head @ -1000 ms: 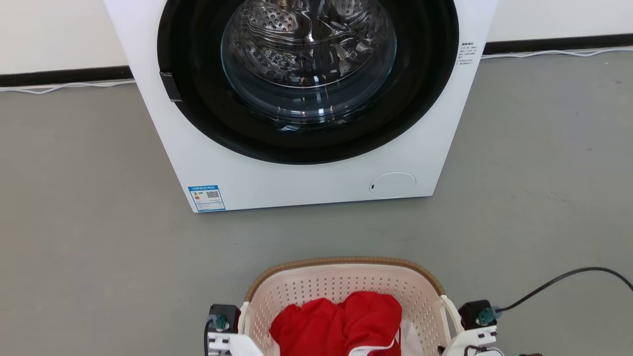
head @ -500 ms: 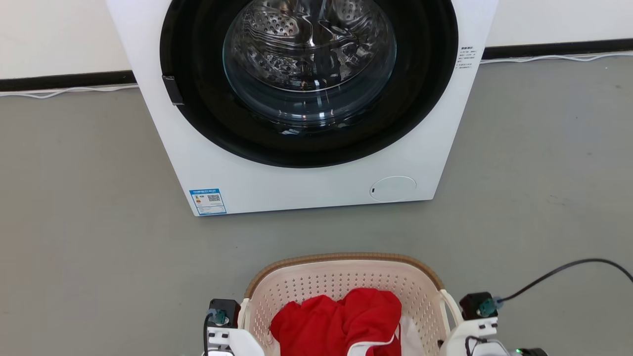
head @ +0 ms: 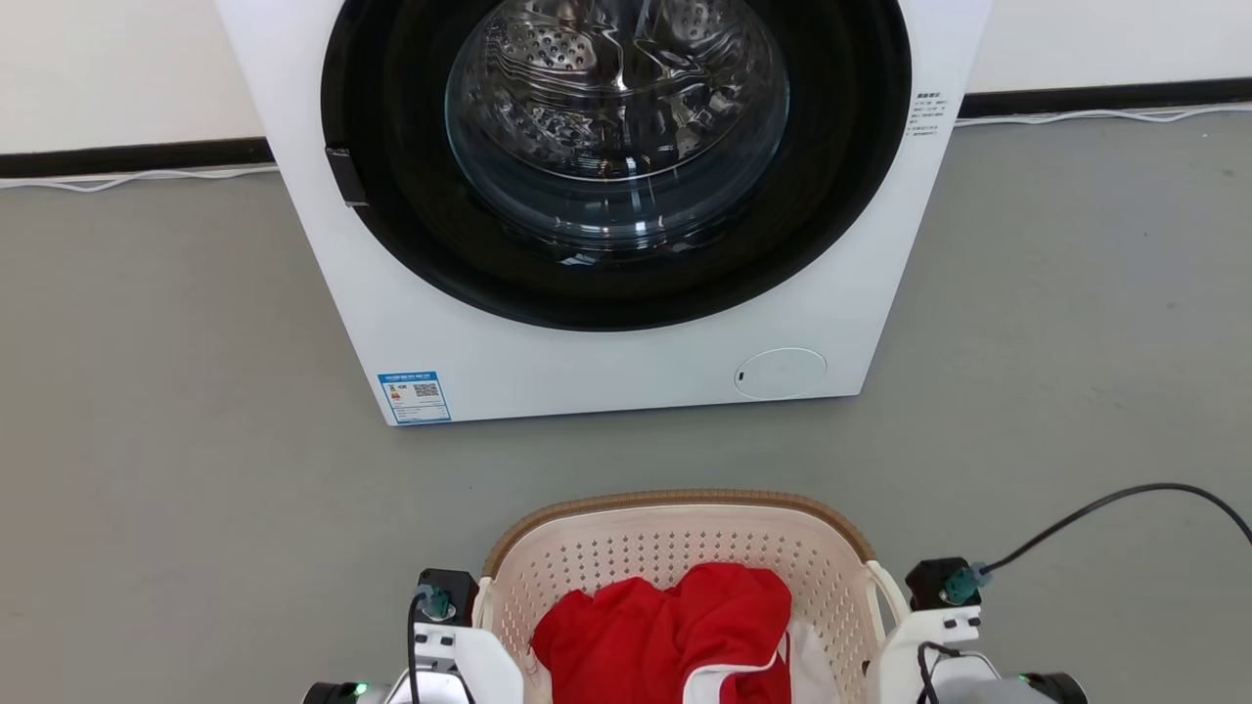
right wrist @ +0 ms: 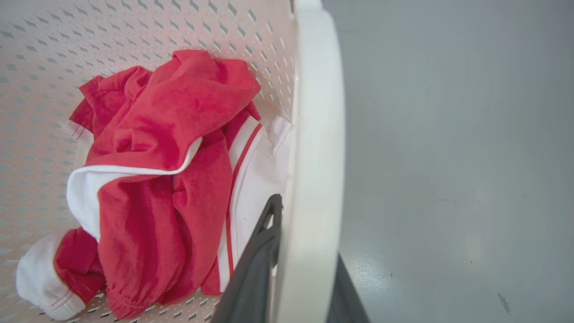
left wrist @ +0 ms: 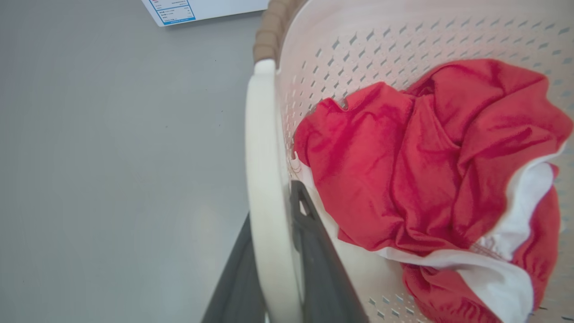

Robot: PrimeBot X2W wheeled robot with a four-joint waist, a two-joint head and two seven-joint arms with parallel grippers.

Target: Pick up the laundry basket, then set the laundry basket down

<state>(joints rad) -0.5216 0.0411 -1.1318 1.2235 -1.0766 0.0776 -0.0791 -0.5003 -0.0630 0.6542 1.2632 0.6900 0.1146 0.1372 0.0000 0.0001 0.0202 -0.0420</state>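
The laundry basket (head: 675, 543) is cream-white and perforated with a brown woven rim. It is at the bottom centre of the head view, in front of the washing machine, and holds red and white clothes (head: 665, 631). My left gripper (left wrist: 271, 211) is shut on the basket's white left loop handle (left wrist: 262, 143), one dark finger on each side of it. My right gripper (right wrist: 307, 229) is likewise shut on the right loop handle (right wrist: 316, 112). In the head view my two wrists flank the basket. Whether its base touches the floor is hidden.
A white front-loading washing machine (head: 606, 376) with its round glass door shut stands straight ahead, a short stretch of grey floor away from the basket. A black cable (head: 1105, 504) curves over the floor at the right. A white cable (head: 147, 178) runs along the wall.
The basket and both wrists sit slightly higher in the head view than a second ago. The washing machine has shifted a little down and right, so the camera moved too.
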